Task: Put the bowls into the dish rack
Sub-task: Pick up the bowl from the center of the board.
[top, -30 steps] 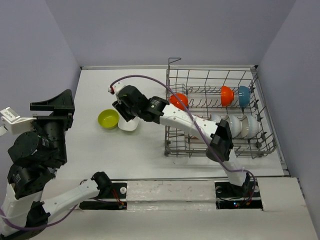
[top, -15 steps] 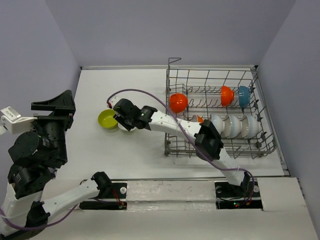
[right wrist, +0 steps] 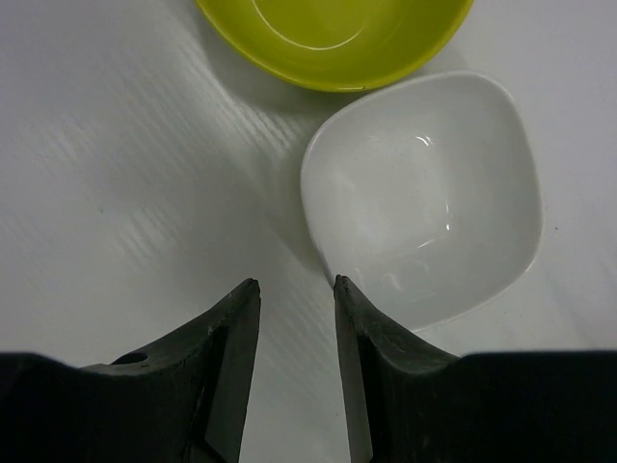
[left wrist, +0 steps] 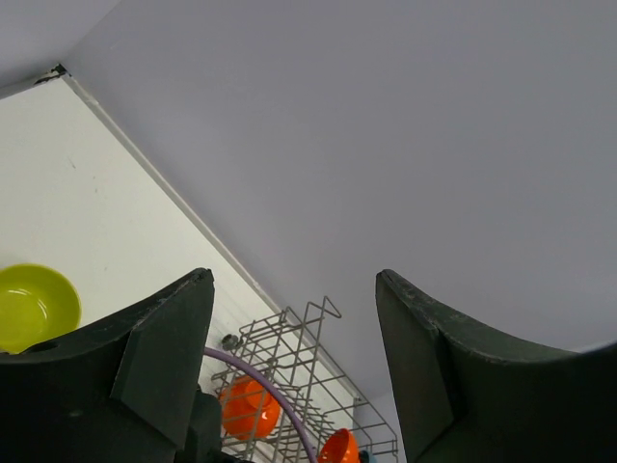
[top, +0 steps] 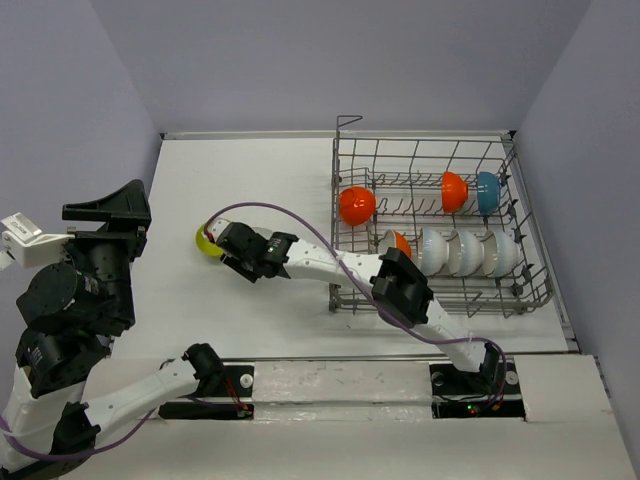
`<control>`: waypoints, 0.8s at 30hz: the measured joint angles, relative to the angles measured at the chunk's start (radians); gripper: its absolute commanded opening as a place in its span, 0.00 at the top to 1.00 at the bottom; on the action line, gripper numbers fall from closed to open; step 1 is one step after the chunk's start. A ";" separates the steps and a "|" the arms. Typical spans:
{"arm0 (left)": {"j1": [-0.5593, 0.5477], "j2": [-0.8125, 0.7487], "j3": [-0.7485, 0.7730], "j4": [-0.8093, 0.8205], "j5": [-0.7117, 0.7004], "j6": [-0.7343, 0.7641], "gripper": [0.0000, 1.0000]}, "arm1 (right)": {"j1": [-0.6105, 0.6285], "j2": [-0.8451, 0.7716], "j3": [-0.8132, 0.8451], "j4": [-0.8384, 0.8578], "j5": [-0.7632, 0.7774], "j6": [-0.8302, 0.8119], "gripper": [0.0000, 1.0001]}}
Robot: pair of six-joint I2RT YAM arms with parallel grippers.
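Lining up rim grab, apparently: right pincer (right wrist: pixel 297 289) half-open, empty, low over tabletop (right wrist: pixel 116 145) just beside squarish white bowl (right wrist: pixel 424 198), next to yellow-green bowl (right wrist: pixel 333 39). Left pincer (left wrist: pixel 289 280) wide open, empty, parked clear.

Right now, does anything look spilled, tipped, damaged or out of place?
Nothing stands out. The bowls in the dish rack stand on edge between its tines; the yellow-green bowl and squarish white bowl sit upright on the table, intact.

Glossy white bowl (right wrist: pixel 424 193) and yellow-green bowl (right wrist: pixel 333 39); wire dish rack (top: pixel 500 300), probably metal.
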State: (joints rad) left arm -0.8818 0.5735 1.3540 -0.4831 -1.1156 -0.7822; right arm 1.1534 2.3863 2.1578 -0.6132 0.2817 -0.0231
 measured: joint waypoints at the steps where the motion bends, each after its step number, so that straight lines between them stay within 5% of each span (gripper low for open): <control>1: 0.000 0.000 0.000 0.000 0.000 0.000 0.23 | 0.000 0.012 0.000 0.000 0.000 0.000 0.57; 24: 0.000 0.000 -0.015 0.004 0.000 0.000 0.23 | 0.008 0.051 0.021 0.016 0.085 -0.008 0.58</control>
State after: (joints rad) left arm -0.8818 0.5735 1.3392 -0.4789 -1.1160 -0.7818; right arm 1.1610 2.4374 2.1788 -0.5976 0.3672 -0.0307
